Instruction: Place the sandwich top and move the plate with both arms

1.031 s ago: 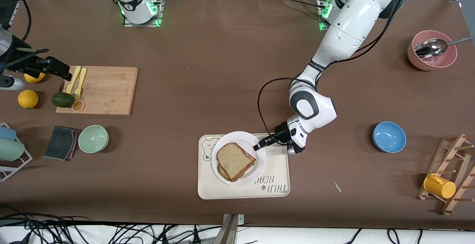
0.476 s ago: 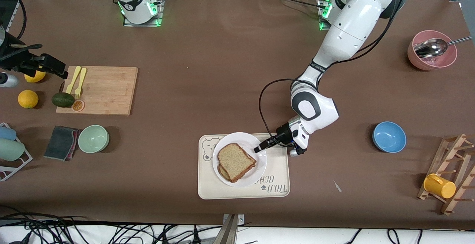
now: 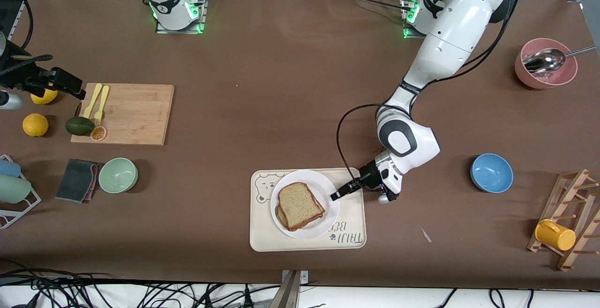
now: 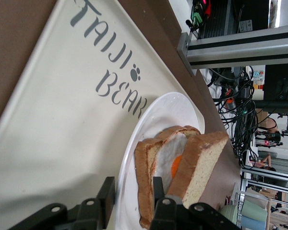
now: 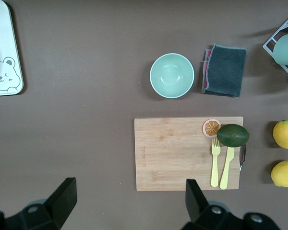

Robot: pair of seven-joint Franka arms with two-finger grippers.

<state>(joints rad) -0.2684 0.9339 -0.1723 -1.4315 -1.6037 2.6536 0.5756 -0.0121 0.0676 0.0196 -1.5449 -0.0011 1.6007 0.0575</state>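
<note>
The sandwich top (image 3: 300, 203) lies on a lower slice with a fried egg, on the white plate (image 3: 323, 186). The plate sits on the cream bear tray (image 3: 262, 237). My left gripper (image 3: 335, 196) is low at the plate's rim, on the side toward the left arm's end, and is opening. In the left wrist view my gripper (image 4: 132, 184) has one finger outside the plate (image 4: 173, 108) and one over it, beside the top slice (image 4: 201, 163) and the egg (image 4: 175, 165). My right gripper (image 3: 77, 93) is open and empty, high over the cutting board's edge.
A wooden cutting board (image 3: 131, 113) holds a yellow fork and knife, an avocado and an orange slice. Two lemons, a green bowl (image 3: 118, 175) and a grey cloth (image 3: 77, 180) lie nearby. A blue bowl (image 3: 491, 172), a pink bowl with a spoon (image 3: 546, 64) and a mug rack (image 3: 569, 219) are toward the left arm's end.
My left gripper has slid toward the left arm's end and nearer the front camera, and the plate with the sandwich has shifted with it on the tray. The right gripper drew back slightly.
</note>
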